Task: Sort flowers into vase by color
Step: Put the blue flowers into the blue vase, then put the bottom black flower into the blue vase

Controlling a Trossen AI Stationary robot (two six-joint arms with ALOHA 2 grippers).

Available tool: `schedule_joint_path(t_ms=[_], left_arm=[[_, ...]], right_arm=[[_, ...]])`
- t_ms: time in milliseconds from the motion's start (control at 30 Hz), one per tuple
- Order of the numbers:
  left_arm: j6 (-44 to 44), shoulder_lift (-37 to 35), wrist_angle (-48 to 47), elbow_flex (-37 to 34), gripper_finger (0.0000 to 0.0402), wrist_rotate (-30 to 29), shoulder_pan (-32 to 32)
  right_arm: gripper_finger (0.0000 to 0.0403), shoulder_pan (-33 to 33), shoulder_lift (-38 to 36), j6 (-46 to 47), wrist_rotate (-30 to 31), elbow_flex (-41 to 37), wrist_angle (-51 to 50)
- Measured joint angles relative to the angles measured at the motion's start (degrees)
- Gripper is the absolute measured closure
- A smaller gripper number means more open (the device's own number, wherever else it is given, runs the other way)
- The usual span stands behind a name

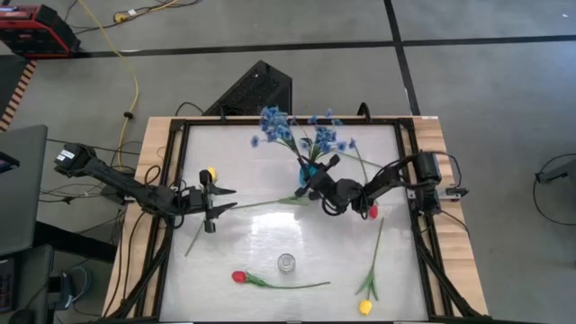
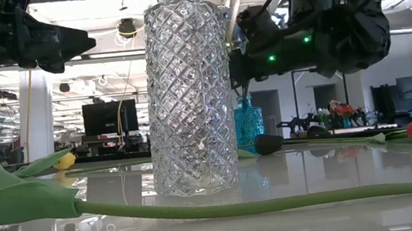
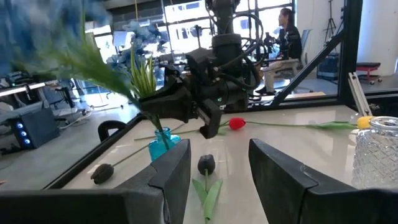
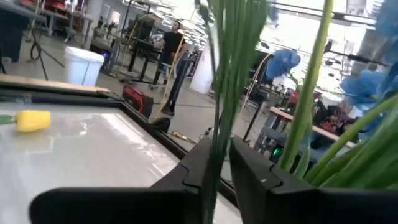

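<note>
My right gripper (image 1: 317,180) is over the small blue vase (image 1: 309,167) near the far side of the table (image 1: 270,225), and between its two fingers (image 4: 193,163) I see a thin green stem (image 4: 219,112) that stands upright. The fingers are only a little apart, with the stem in the narrow gap; I cannot tell if they press on it or have let it loose. The blue flowers (image 1: 301,130) are in this blue vase, their sprays spread toward the far edge. My left gripper (image 1: 220,202) waits over the left part of the table with its fingers partly open and nothing between them. Near it lies a yellow tulip (image 1: 211,174). A dark bud (image 3: 206,164) lies on the table between the two arms, and another dark bud (image 3: 101,173) lies further to the side. The clear glass vase (image 1: 286,263) stands near the front of the table, without any flower in it. A red tulip (image 1: 239,277) lies just to its left, a second yellow tulip (image 1: 365,307) lies at the front right, and a second red tulip (image 1: 373,212) lies beside my right arm.
</note>
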Motion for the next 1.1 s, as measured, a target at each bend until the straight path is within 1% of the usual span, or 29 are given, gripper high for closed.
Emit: schedule_joint_path(t_ms=[133, 267, 367, 433, 500, 600, 700, 767, 833, 900, 1000, 1100], left_arm=[[0.0, 0.0, 0.0, 0.0, 0.0249, 0.0, 0.0], [0.0, 0.0, 0.0, 0.0, 0.0249, 0.0, 0.0], [-0.1, 0.0, -0.1, 0.0, 0.0249, 0.0, 0.0], [-0.4, 0.0, -0.2, 0.0, 0.0249, 0.0, 0.0], [-0.4, 0.0, -0.2, 0.0, 0.0249, 0.0, 0.0], [-1.5, 0.0, -0.2, 0.0, 0.0249, -0.6, 0.0], [-2.7, 0.0, -0.2, 0.0, 0.0249, -1.8, 0.0], [-2.9, 0.0, -0.2, 0.0, 0.0249, -1.8, 0.0], [-3.3, 0.0, -0.3, 0.0, 0.0249, -1.8, 0.0], [-3.3, 0.0, -0.3, 0.0, 0.0249, -1.8, 0.0], [-5.1, 0.0, -0.5, 0.0, 0.0249, -2.5, 0.1], [-9.2, 0.9, -3.3, 0.0, 0.0249, -4.9, 2.2]], right_arm=[[0.0275, 1.3, -0.1, -2.3, 1.6, 0.0, 0.0], [0.0233, 2.7, -1.2, -3.3, 5.9, 0.0, -0.3], [0.0208, 4.4, -2.7, -7.1, 8.4, 0.0, -1.0], [0.0196, 6.2, -4.3, -9.7, 8.8, 0.0, -3.2], [0.019, 7.9, -6.5, -9.9, 9.3, 0.0, -7.3], [0.0189, 10.2, -10.8, -5.6, 10.1, 0.0, -16.7], [0.0189, 12.3, -16.1, 2.0, 9.8, 0.0, -29.3], [0.0189, 13.6, -19.9, 9.2, 7.2, 0.0, -38.5], [0.0189, 14.6, -23.4, 17.1, 2.8, 0.0, -47.1], [0.0191, 15.4, -25.5, 23.4, -1.5, 0.0, -53.4], [0.0198, 16.6, -26.4, 29.0, -4.2, 0.0, -58.9], [0.0208, 18.0, -25.0, 30.8, -4.3, 0.0, -58.7]])
